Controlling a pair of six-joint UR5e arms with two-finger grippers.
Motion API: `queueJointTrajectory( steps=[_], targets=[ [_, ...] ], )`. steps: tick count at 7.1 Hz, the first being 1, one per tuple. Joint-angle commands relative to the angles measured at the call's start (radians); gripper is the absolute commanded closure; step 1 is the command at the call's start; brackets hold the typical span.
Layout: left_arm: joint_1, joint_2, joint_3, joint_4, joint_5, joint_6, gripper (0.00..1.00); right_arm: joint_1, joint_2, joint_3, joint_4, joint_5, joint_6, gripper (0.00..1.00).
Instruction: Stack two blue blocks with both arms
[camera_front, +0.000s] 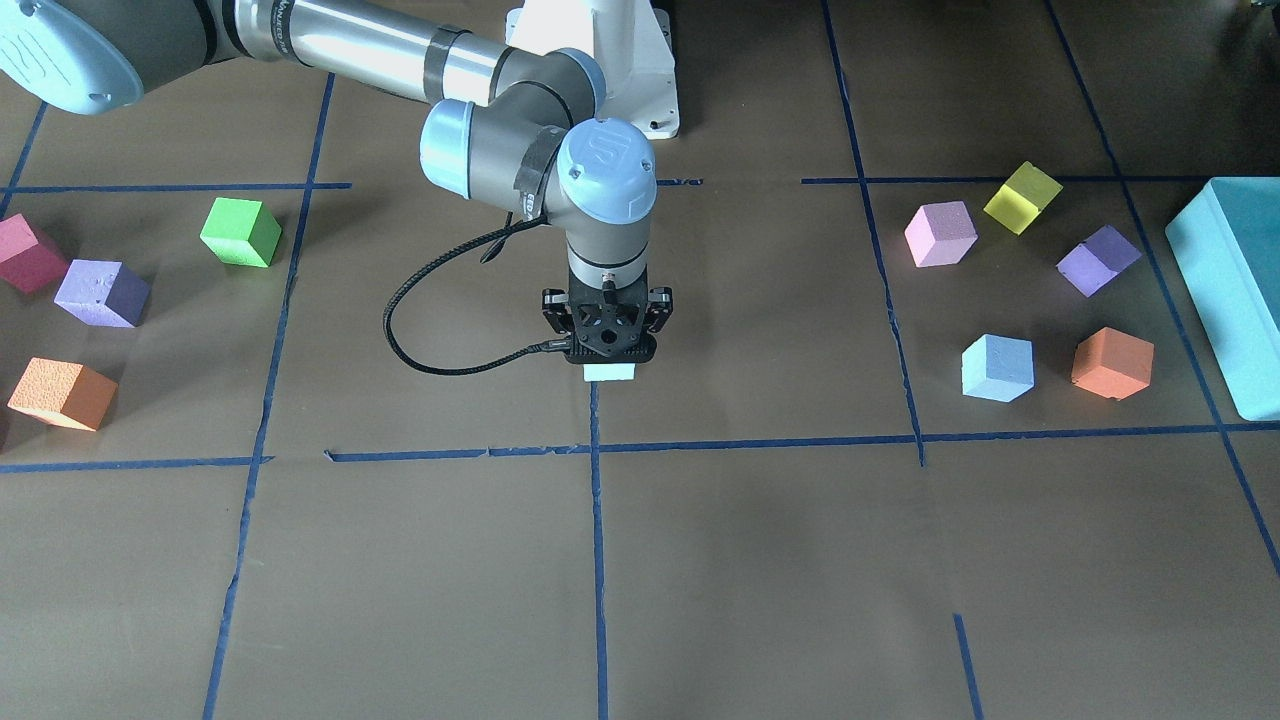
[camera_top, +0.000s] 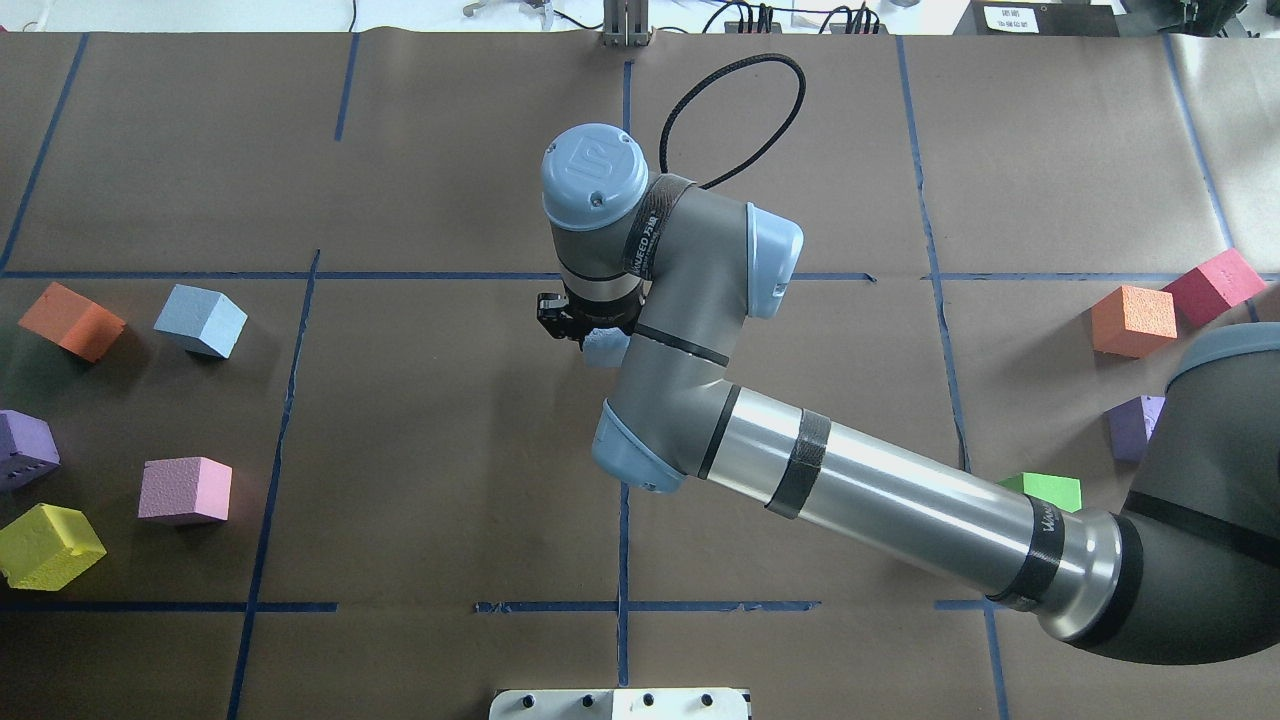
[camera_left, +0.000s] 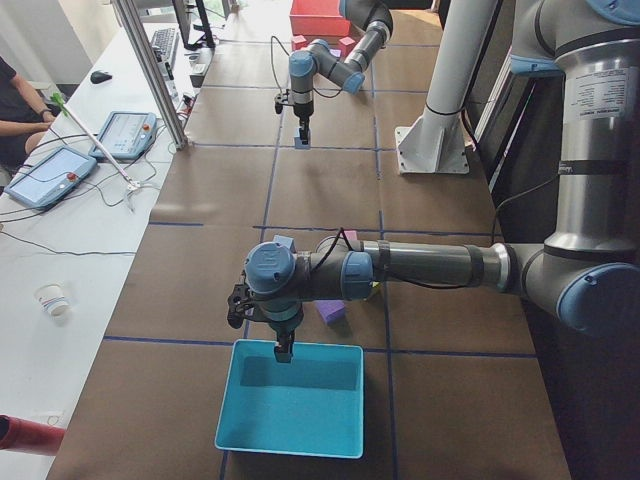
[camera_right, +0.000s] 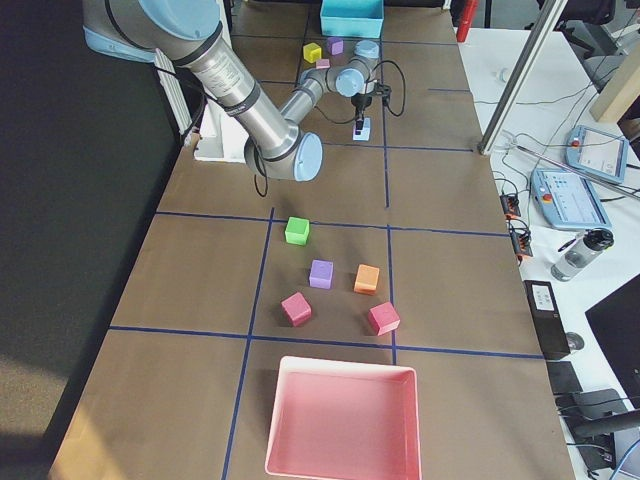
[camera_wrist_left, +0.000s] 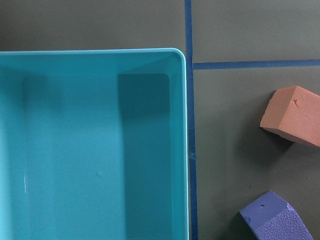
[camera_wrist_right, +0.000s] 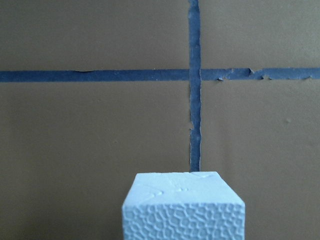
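My right gripper (camera_front: 610, 356) stands at the table's middle, shut on a pale blue block (camera_front: 610, 373) that sits low at the blue tape line. The block fills the bottom of the right wrist view (camera_wrist_right: 183, 210); the fingers do not show there. In the overhead view the block (camera_top: 603, 350) peeks out under the wrist. The second blue block (camera_front: 997, 367) lies free on the robot's left side (camera_top: 200, 320). My left gripper (camera_left: 285, 352) hangs over the teal box (camera_left: 290, 410); I cannot tell if it is open or shut.
Around the free blue block lie an orange cube (camera_front: 1112, 362), purple (camera_front: 1098, 260), pink (camera_front: 940, 233) and yellow (camera_front: 1022, 197) cubes. On the right arm's side lie green (camera_front: 240, 232), purple (camera_front: 101, 293), orange (camera_front: 62, 393) and red (camera_front: 28, 254) cubes. A pink tray (camera_right: 340, 420) stands at that end.
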Motion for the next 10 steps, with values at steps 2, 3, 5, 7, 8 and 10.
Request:
queueJointTrajectory(
  steps=[2, 3, 5, 7, 8, 10],
  targets=[
    [0.000, -0.001, 0.000, 0.000, 0.000, 0.000, 0.00, -0.006, -0.021, -0.002, 0.000, 0.000, -0.001, 0.70],
    [0.000, -0.001, 0.000, 0.000, 0.000, 0.000, 0.00, -0.008, -0.027, -0.004, 0.002, 0.000, -0.003, 0.38],
    [0.000, -0.002, 0.000, 0.000, 0.000, 0.000, 0.00, -0.013, -0.026, -0.004, 0.002, -0.006, -0.003, 0.02],
    [0.000, -0.004, -0.008, 0.002, 0.000, -0.002, 0.00, -0.010, -0.023, -0.002, 0.005, -0.006, 0.000, 0.01],
    [0.000, -0.005, -0.008, 0.002, 0.000, -0.003, 0.00, 0.001, -0.018, 0.007, 0.003, -0.005, -0.001, 0.01],
    [0.000, -0.005, -0.010, 0.002, 0.000, -0.003, 0.00, 0.052, -0.020, 0.080, -0.050, 0.000, -0.003, 0.01]
  ],
)
